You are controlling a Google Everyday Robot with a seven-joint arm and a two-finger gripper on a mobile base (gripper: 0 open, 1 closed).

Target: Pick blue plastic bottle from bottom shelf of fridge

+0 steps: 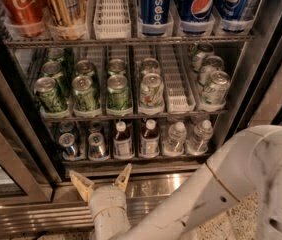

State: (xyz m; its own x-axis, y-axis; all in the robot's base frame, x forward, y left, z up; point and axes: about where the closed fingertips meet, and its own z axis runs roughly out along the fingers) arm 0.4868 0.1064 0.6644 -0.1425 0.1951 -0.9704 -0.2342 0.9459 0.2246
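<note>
Two small bottles with white caps, dark reddish-brown necks and pale labels with bluish print stand side by side on the bottom shelf (131,160) of the fridge (16,119). They are the left bottle (122,143) and the right bottle (149,141). My gripper (102,181) is open and empty. It is below and in front of the shelf's steel lip, over the fridge's base, a little left of the left bottle. It touches neither bottle.
Two small cans (83,145) stand left of the bottles and two clear water bottles (187,137) stand to their right. Green cans (86,91) stand in the left half of the rack above, with Pepsi cans (155,6) on top. My arm (231,184) crosses the lower right. A glass door frame (6,169) stands at the left.
</note>
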